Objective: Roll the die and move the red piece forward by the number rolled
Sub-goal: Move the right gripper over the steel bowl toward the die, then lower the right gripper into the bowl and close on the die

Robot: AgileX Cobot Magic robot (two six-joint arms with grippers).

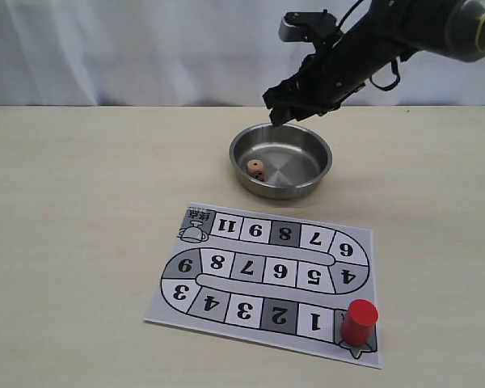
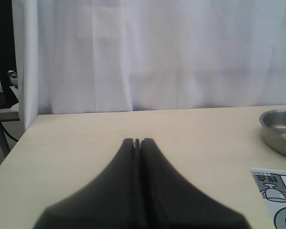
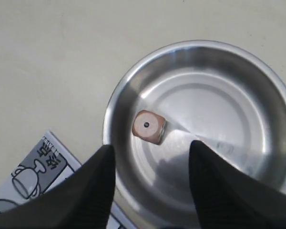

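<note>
Step in hand: the roll, by the look of it.
- Rt gripper (image 1: 281,111): fingers spread, nothing held, hovering above far rim of steel bowl (image 1: 321,151).
- Die (image 3: 149,127): lying on bowl floor, straight below gap between the rt fingers and just ahead of the tips, not touching them.
- Lt gripper (image 2: 137,142): fingers pressed together, empty, parked high over table (image 2: 86,138), well apart from bowl and board.

Next move, as judged:
- If die not yet thrown: drop straight down, pinch across two flat faces, lift, let go over bowl.
- If the throw counts: read top face, then go for red piece (image 1: 359,322).
- Bowl wall near the rt fingers, so little room for a sideways approach.

Orientation:
- Die: cube, so no long axis. Single pip facing up toward rt wrist cam. Sides slightly skew to the line between fingertips, so small wrist turn prob. needed for a square grip.
- Red piece: upright, long axis vertical, on start mark at board (image 1: 226,317) corner, beside sq. 1. Well apart from rt gripper, across the board from bowl.
</note>
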